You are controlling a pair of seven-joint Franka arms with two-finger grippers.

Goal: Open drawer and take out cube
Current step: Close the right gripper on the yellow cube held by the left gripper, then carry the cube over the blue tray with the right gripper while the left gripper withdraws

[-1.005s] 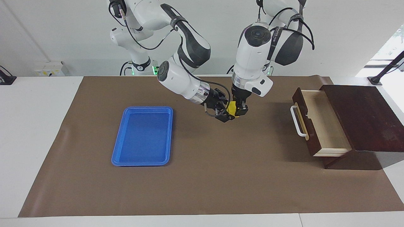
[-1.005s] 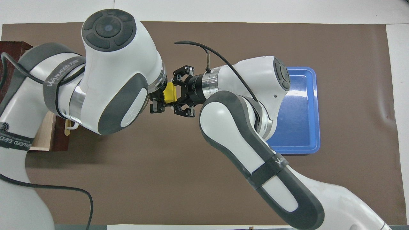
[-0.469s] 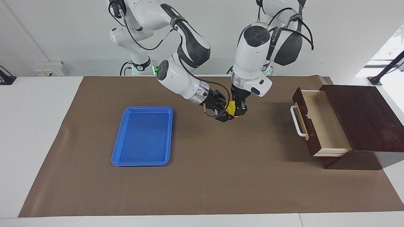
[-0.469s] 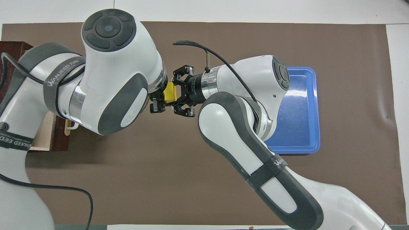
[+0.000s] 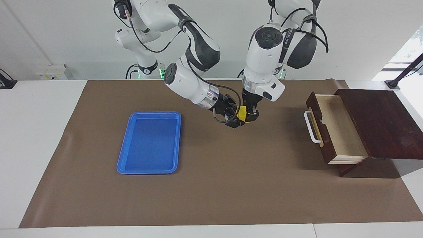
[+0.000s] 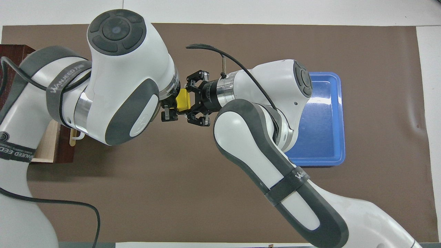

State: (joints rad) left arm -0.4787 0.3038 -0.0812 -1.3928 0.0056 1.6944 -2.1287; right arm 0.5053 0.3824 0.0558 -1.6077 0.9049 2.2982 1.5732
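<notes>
The yellow cube (image 5: 242, 113) hangs in the air over the middle of the brown mat, between both grippers; it also shows in the overhead view (image 6: 182, 100). My left gripper (image 5: 250, 115) comes straight down and is opening to let go of the cube. My right gripper (image 5: 236, 116) reaches in sideways from the blue tray's side, its fingers closed on the cube. The drawer (image 5: 337, 129) stands pulled out of its dark box (image 5: 380, 122) at the left arm's end of the table, its pale inside bare and its white handle (image 5: 312, 127) toward the mat's middle.
A flat blue tray (image 5: 148, 142) lies on the brown mat (image 5: 231, 185) toward the right arm's end and holds nothing. In the overhead view the arms cover most of the drawer (image 6: 44, 144) and part of the tray (image 6: 324, 131).
Both grippers and the cube have stayed where they were. The drawer and the tray have not moved.
</notes>
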